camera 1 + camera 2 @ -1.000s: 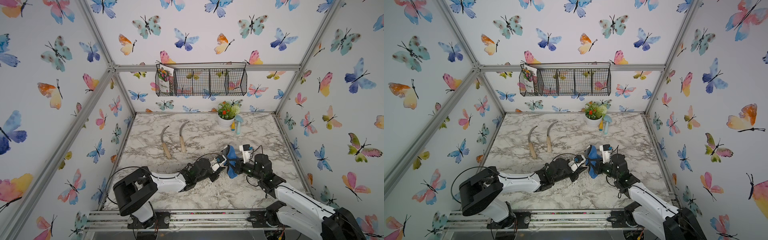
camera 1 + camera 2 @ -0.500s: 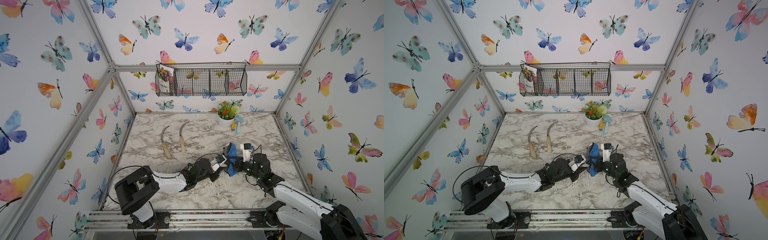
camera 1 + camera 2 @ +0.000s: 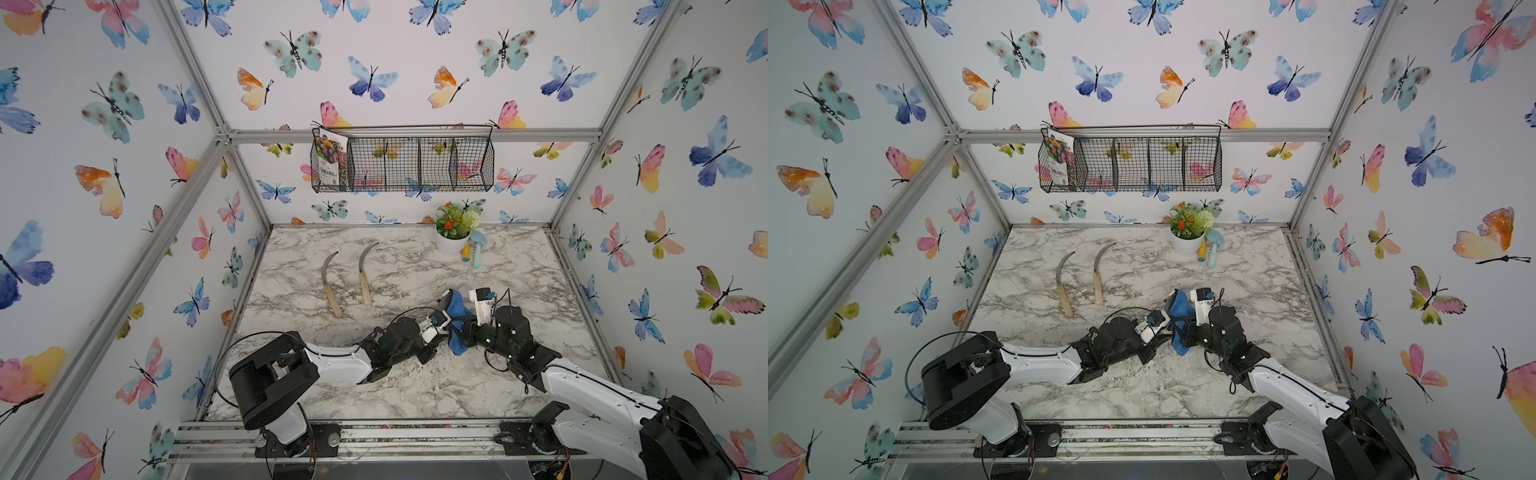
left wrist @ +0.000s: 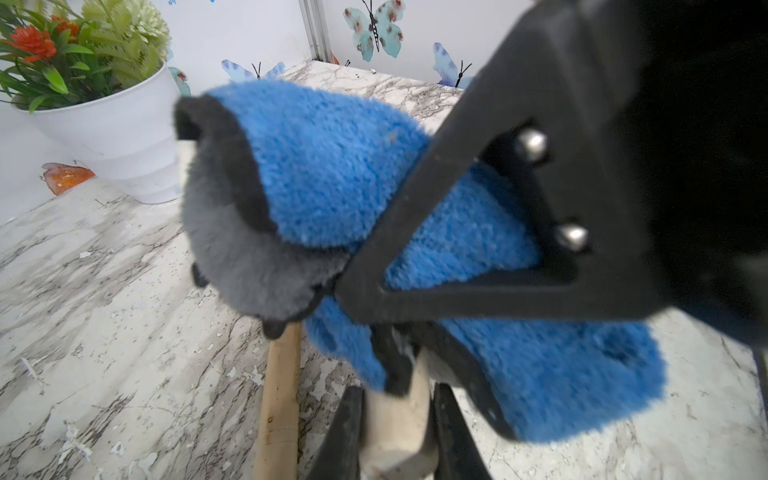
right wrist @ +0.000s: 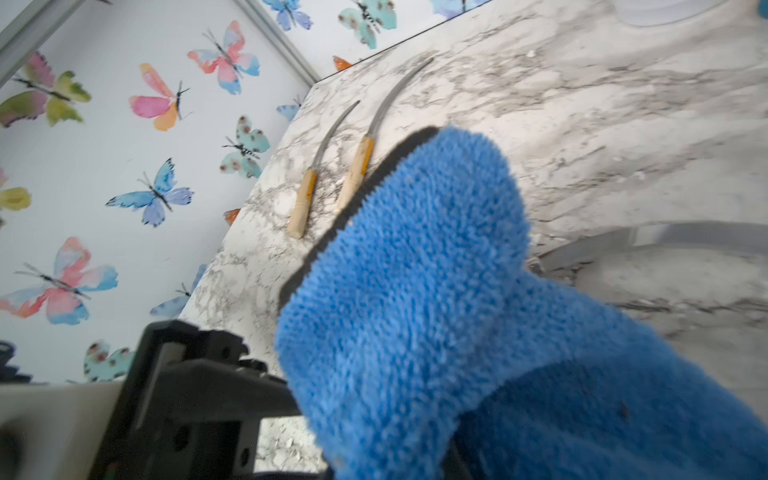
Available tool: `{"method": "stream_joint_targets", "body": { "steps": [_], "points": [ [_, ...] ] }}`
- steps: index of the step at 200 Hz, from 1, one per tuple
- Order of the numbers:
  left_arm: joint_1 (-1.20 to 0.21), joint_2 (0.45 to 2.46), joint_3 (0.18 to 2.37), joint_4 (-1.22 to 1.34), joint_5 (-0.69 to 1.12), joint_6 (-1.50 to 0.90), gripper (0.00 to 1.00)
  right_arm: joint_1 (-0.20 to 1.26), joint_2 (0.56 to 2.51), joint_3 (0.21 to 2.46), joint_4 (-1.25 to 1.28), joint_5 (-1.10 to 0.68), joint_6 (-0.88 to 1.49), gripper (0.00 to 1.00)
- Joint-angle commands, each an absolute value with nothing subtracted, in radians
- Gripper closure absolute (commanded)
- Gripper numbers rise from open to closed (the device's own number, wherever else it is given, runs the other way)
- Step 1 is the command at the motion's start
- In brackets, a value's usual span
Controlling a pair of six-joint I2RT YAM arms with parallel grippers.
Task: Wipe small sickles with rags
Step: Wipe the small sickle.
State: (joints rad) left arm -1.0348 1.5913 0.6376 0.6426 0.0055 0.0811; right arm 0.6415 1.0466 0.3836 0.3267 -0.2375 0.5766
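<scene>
Well, in both top views my left pincer (image 3: 443, 322) comes in from the lower left and my right pincer (image 3: 462, 332) from the lower right, tips almost meeting right of centre on the marble table (image 3: 415, 390), the blue rag (image 3: 457, 303) bunched between them; two sickles (image 3: 332, 301) lie side by side at upper left. In the left wrist view my left pincer (image 4: 397, 419) is clamped tight on a pale wooden handle (image 4: 397, 449), which runs from the bottom edge straight up into the rag (image 4: 332, 166), its blade hidden in the cloth. My right pincer (image 4: 365, 328), entering from the right, is pinched shut on that rag just above my left fingertips; a second handle (image 4: 278, 399) lies on the table just left. In the right wrist view the rag (image 5: 415, 299) fills the lower right, and a grey blade (image 5: 602, 245) shows past it at the right edge; whose it is I cannot tell. I judge the wipe must run along the held handle's axis, away from my left pincer.
</scene>
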Motion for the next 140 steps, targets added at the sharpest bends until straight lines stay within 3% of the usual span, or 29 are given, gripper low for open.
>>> {"method": "stream_joint_targets", "body": {
  "steps": [1,32,72,100,122,140],
  "points": [
    [-1.029,1.544,0.632,0.697,0.0,0.071,1.0,0.658,1.032,0.372,0.334,-0.227,0.57,0.98],
    [-1.03,1.52,0.605,0.716,-0.002,0.078,1.0,0.597,1.021,0.35,0.305,-0.173,0.552,0.98],
    [-1.025,1.498,0.589,0.717,0.0,0.08,1.0,0.361,1.048,0.297,0.356,-0.353,0.558,0.98],
    [-1.025,1.499,0.589,0.718,-0.001,0.085,1.0,0.387,1.074,0.341,0.343,-0.412,0.569,0.98],
    [-1.022,1.5,0.586,0.729,-0.008,0.089,1.0,0.538,1.064,0.393,0.298,-0.283,0.572,0.98],
    [-1.02,1.506,0.592,0.721,-0.014,0.09,1.0,0.618,1.075,0.408,0.331,-0.278,0.588,0.98]
  ]
}}
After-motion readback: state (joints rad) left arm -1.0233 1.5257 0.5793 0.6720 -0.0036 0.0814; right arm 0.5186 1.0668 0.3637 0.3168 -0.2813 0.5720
